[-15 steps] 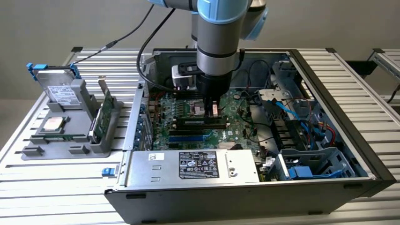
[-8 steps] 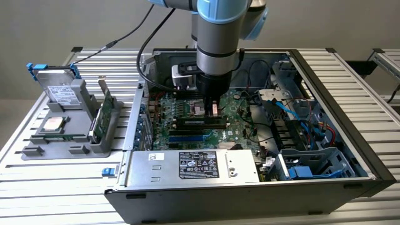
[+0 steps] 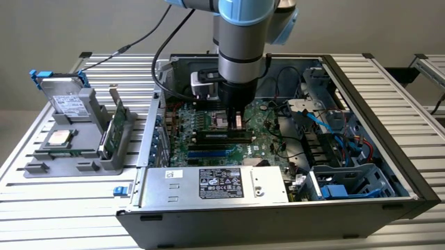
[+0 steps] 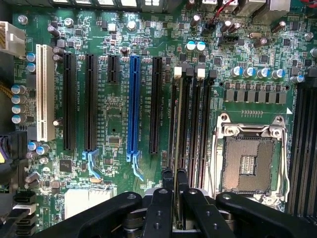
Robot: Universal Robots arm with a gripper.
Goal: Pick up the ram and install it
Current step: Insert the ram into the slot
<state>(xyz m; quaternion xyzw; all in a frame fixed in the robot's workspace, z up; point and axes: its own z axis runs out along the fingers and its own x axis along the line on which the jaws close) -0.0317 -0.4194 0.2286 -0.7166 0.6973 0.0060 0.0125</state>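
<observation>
the arm reaches straight down into the open computer case point(image 3: 407, 179), which lies on its side on the slatted bench point(image 3: 56, 219). the pincer point(image 3: 236, 124) stands low over the motherboard point(image 3: 208, 125), behind the boxed power supply point(image 3: 215, 185). in the wrist view the pincer point(image 4: 175, 177) has its two black fingers point(image 4: 167, 181) drawn close together, clenched on the thin top edge of the ram point(image 4: 177, 129). the ram shows edge-on as a dark narrow strip running away from the fingers. it stands upright along the memory slot whose far end has a white latch point(image 4: 178, 72). whether it is fully seated in that slot cannot be told. that slot is the first of a bank of memory slots lying between a black expansion slot point(image 4: 155, 106) and the open, empty processor socket point(image 4: 250, 163). a blue slot point(image 4: 132, 104) lies farther off. on the exterior view's left, well apart from the case, a grey tray point(image 3: 41, 169) holds a hard drive point(image 3: 66, 99), a square silver chip point(image 3: 58, 137) and an upright green card point(image 3: 118, 125).
</observation>
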